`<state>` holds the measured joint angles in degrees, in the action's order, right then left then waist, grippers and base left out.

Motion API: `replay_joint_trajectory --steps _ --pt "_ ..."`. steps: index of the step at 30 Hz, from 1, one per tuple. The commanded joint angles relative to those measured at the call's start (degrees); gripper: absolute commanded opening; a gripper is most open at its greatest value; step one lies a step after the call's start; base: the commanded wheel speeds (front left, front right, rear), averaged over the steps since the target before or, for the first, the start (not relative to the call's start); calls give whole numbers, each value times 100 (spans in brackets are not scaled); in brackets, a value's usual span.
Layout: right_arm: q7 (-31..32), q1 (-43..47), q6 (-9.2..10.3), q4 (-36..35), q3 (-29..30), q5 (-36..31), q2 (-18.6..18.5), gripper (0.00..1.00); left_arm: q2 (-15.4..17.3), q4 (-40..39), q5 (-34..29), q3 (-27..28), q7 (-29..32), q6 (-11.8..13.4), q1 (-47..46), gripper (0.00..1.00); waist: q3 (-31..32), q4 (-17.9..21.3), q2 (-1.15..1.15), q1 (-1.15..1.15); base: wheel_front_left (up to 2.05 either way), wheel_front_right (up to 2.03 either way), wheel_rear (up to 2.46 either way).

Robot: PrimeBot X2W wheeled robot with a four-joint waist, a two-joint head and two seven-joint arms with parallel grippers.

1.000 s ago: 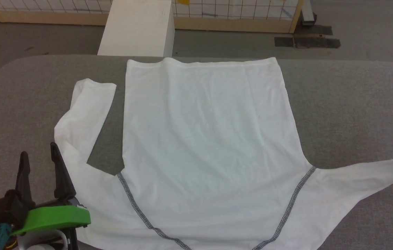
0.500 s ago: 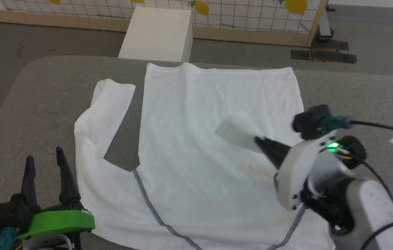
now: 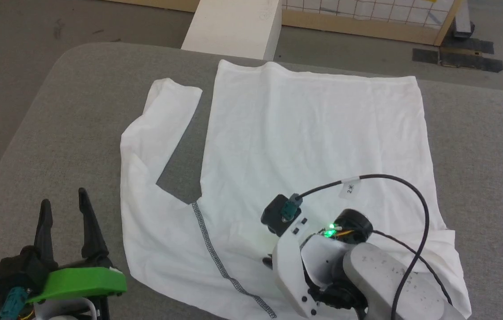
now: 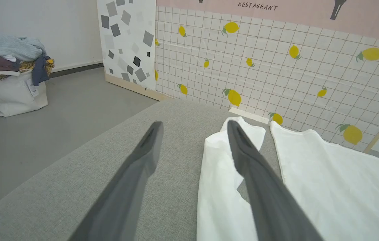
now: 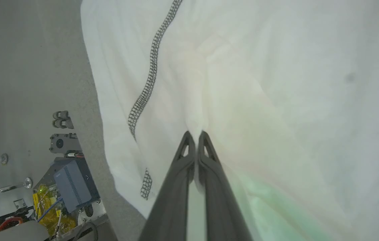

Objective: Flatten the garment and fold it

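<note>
The garment (image 3: 313,133) is a white shirt lying spread on the grey table (image 3: 55,124), hem toward the far edge. Dark stitching (image 3: 215,253) runs along its left shoulder seam. Its left sleeve (image 3: 153,129) lies bent beside the body, while the right sleeve is folded in over the body. My right arm (image 3: 322,262) hovers over the garment's near middle. In the right wrist view my right gripper (image 5: 195,134) is shut, with a pucker of the garment (image 5: 276,83) pinched at its tips. My left gripper (image 3: 64,198) stands open and empty beside the left sleeve (image 4: 223,187).
A white box (image 3: 233,24) stands on the floor just past the table's far edge, with a wood-framed grid panel (image 3: 367,20) behind it. A bag piled with clothes (image 4: 8,90) sits on the floor to the left. The table's rounded left edge (image 3: 20,133) is near.
The camera has shifted. My right arm came in from the right with the right sleeve, carried it over the body and lowered to the garment's near middle. The left gripper stayed put.
</note>
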<state>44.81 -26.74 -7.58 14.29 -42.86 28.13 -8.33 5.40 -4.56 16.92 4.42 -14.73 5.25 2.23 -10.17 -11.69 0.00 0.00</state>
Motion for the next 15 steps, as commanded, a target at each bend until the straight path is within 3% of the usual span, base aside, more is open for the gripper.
replay_joint_trajectory --steps 1,5,8,15 --pt "-34 -169 9 -20 -44 154 -61 100 -22 13 39 10 -26 -24 -96 100 -52 -27 0 0 0 0 0" --pt "-667 -320 9 -209 321 376 -172 100 -7 74 15 47 -26 -28 -124 100 1 86 0 0 0 0 0" --pt "-1329 -232 9 -455 1065 556 -170 100 29 150 -19 65 -26 -34 -149 100 110 213 0 0 0 0 0" --pt "-2788 427 9 -1091 3467 -143 -174 100 145 363 -99 42 -26 -53 -167 100 318 536 0 0 0 0 0"
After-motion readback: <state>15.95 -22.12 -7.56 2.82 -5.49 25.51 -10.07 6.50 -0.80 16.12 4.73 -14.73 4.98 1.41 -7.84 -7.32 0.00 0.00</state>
